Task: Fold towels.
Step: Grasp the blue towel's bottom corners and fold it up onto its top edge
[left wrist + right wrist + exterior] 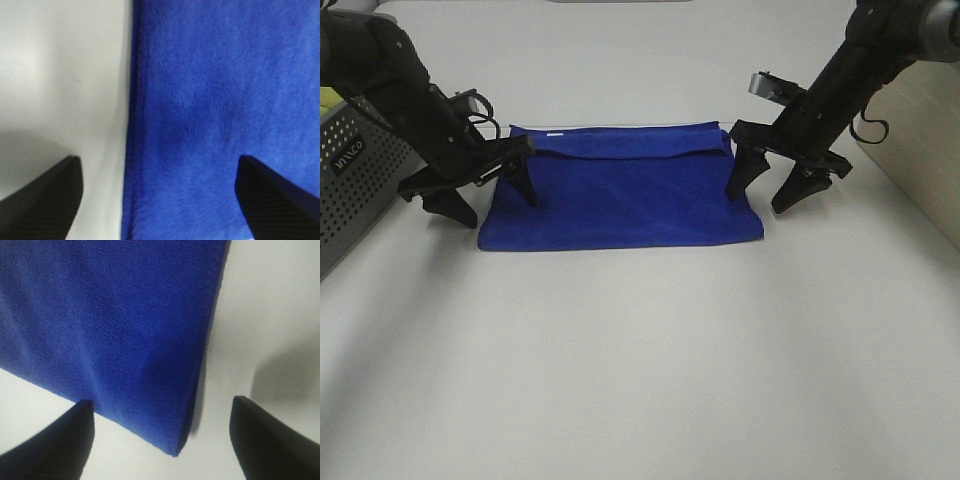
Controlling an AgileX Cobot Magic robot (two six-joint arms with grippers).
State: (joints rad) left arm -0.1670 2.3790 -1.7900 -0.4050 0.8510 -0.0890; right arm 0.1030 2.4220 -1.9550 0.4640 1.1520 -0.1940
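exterior high: blue towel [620, 195] lies flat on the white desk [640, 380], toward 12 o'clock from the desk's middle. left claw [490, 195] is at the towel's 9 o'clock edge and right claw [760, 198] at its 3 o'clock edge. both are spread wide and hold nothing. grey perforated bin [350, 170] sits at the desk's 9 o'clock side, just beyond the left arm.

only this view shows the whole towel. it is a wide rectangle, with a narrow band of cloth doubled over along the 12 o'clock edge. a small white tag [555, 132] is near the 11 o'clock corner.

left wrist only: the towel's edge runs between the two fingers. one finger [45, 200] is over bare desk, the other [280, 200] over cloth. the pile looks soft and fuzzy up close. cannot tell if either tip touches.

right wrist only: a towel corner [180, 440] sits in the gap of the open claw, with one fingertip over the towel's edge and the other over bare desk. the side edge looks thick and rounded and casts a thin shadow on the desk. the weave looks fine and even, with a slight dip in the surface near the corner.
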